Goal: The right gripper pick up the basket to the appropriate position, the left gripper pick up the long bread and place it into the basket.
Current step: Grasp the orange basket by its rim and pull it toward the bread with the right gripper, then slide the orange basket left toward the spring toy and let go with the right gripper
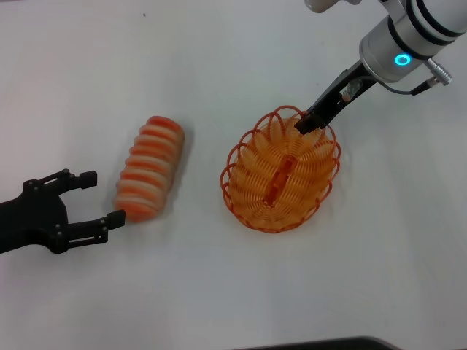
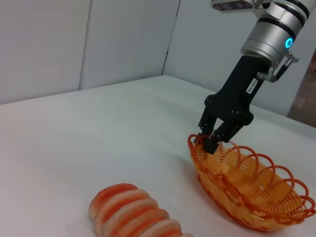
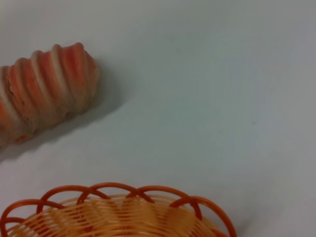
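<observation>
The long bread (image 1: 149, 168), striped orange-red and cream, lies on the white table left of centre; it also shows in the wrist views (image 2: 133, 213) (image 3: 44, 84). My left gripper (image 1: 102, 198) is open just left of the bread's near end, one fingertip (image 1: 115, 217) at the loaf's tip. The orange wire basket (image 1: 235, 157) sits to the right of the bread, nothing inside it. My right gripper (image 1: 306, 122) reaches down from the upper right and is closing on the basket's far rim loops, seen in the left wrist view (image 2: 210, 140) at the rim of the basket (image 2: 247, 190). The right wrist view shows the basket rim (image 3: 113, 190).
The white table (image 1: 219, 292) spreads around both objects. A dark edge (image 1: 321, 344) shows at the table's near side. Pale wall panels (image 2: 123, 39) stand beyond the table in the left wrist view.
</observation>
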